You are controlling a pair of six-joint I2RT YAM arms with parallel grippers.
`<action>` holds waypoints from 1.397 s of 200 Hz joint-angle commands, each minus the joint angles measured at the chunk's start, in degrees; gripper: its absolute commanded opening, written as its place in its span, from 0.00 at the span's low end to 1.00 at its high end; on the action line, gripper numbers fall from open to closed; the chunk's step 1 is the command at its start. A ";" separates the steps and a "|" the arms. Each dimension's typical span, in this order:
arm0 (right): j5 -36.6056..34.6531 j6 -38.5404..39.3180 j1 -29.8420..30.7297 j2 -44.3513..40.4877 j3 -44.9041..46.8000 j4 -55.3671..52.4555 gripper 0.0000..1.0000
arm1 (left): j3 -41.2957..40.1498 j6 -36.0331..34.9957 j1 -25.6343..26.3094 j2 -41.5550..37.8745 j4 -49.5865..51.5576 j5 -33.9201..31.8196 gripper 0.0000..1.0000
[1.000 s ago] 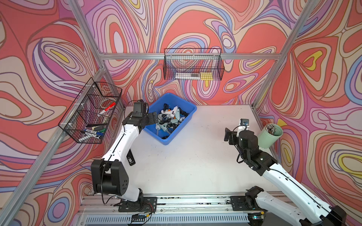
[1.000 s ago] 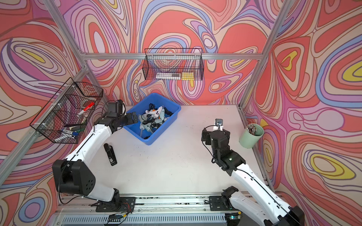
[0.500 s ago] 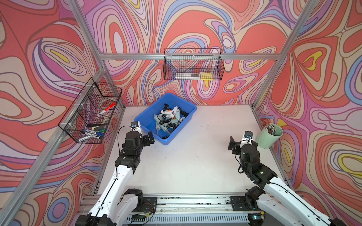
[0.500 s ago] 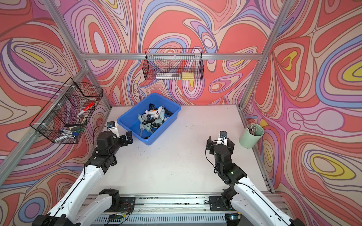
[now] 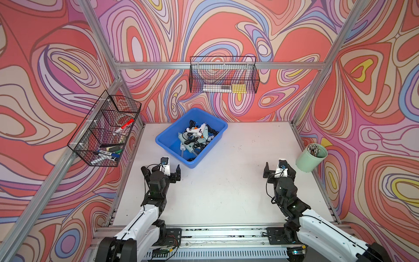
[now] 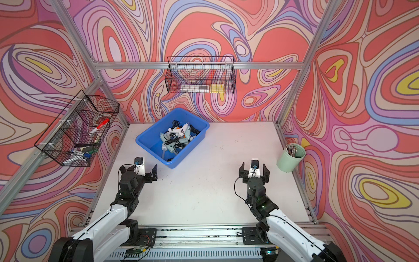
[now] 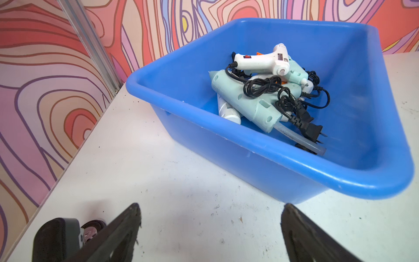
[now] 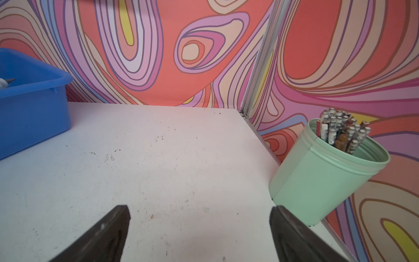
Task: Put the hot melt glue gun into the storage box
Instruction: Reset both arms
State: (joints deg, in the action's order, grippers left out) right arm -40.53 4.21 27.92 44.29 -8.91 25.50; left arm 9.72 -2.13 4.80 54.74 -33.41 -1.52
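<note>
While holding nothing, with left claw [image 7: 210, 208] and right claw [image 8: 200, 208] both spread wide above the counter [image 5: 226, 181], looks all but finished: hot melt glue guns [image 7: 249, 95] and tangled cords [image 7: 260, 87] heaped inside the storage box [image 7: 226, 156] just beyond the left claw, none clearly seen outside.

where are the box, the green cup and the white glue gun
box [image 7: 249, 158]: left wrist view, near outer wall
cup [image 8: 317, 181]: right wrist view, outer side wall
white glue gun [image 7: 256, 62]: left wrist view, middle of its body
</note>
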 commanded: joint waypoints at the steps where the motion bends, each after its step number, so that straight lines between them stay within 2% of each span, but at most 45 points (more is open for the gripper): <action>1: 0.71 6.62 -0.79 4.49 0.93 15.90 0.98 | -0.60 -3.96 -0.13 4.10 -11.78 1.46 0.99; 33: 7.16 5.16 -6.38 11.43 -0.91 20.09 0.98 | -0.63 -3.68 -0.23 13.01 -21.18 0.21 0.99; 58: 11.69 3.49 -11.29 15.57 -2.23 22.42 0.98 | -0.07 -2.56 -0.23 19.36 -26.15 1.69 0.99; 126: 17.00 3.39 -15.98 24.53 -3.59 29.19 0.98 | 3.62 -1.83 -0.31 34.27 -34.31 -1.72 0.99; 147: 19.45 3.35 -17.17 27.42 -3.58 31.78 0.98 | 6.25 -1.45 -0.44 32.21 -26.02 -1.40 0.99; 165: 21.84 3.35 -17.99 30.08 -3.63 34.45 0.98 | 8.52 -1.36 -0.66 33.70 -24.65 -2.08 0.99; 180: 23.48 3.35 -18.51 32.41 -3.76 36.93 0.98 | 10.88 0.01 -1.39 32.88 -18.28 -2.33 0.99; 222: 30.05 1.41 -20.32 38.09 -4.94 39.71 0.98 | 11.71 1.96 -2.42 33.45 -17.73 -4.47 0.99; 279: 34.28 0.62 -21.69 48.70 -8.02 43.75 0.98 | 11.73 1.96 -2.42 33.42 -17.63 -4.51 0.99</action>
State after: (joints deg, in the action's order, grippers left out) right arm -9.26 5.65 6.74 89.91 -15.22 66.48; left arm 20.71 -0.97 2.63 87.94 -51.79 -5.56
